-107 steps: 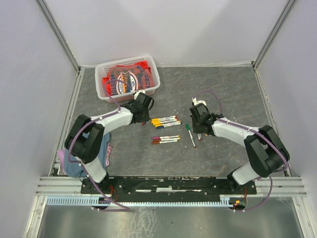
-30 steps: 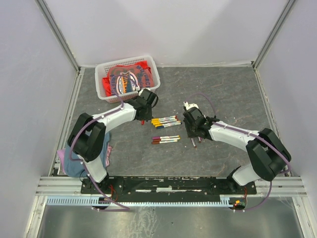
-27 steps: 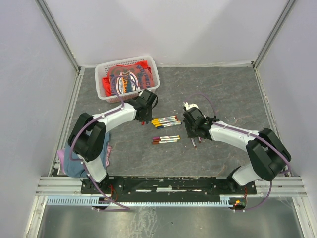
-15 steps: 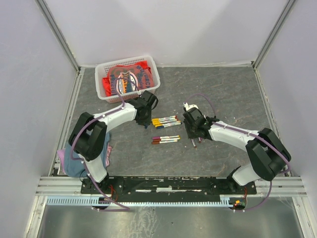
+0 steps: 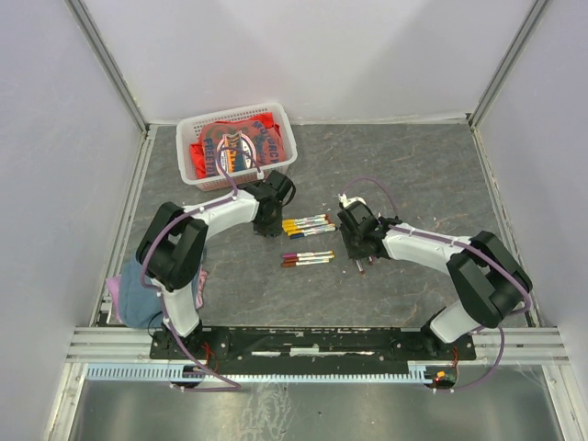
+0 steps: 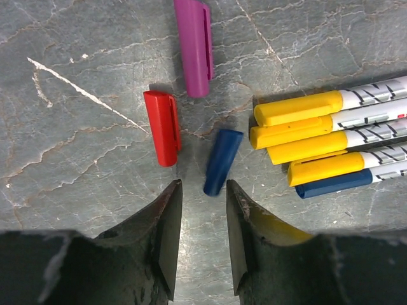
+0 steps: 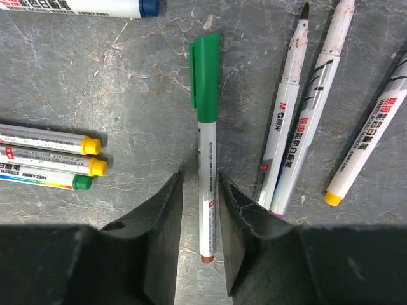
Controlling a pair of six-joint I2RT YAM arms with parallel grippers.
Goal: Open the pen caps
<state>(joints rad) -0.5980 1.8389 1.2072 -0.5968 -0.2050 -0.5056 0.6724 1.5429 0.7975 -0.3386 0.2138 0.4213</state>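
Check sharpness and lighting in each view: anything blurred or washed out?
Top external: even, soft light, no glare, pens tiny. Left wrist: crisp, though the loose blue cap looks slightly smeared. Right wrist: sharp; the green-capped pen casts only faint shadow.

I see the purple cap [image 6: 194,47], red cap [image 6: 161,127] and blue cap [image 6: 222,161] lying loose and flat; the green cap [image 7: 205,76] sits on its pen [image 7: 206,190].

Looking down from high behind the arm bases over the whole table [image 5: 423,175], and from each wrist close and straight down onto that grey top, sharing the yellow caps [image 6: 299,108] between left-wrist and overhead views.
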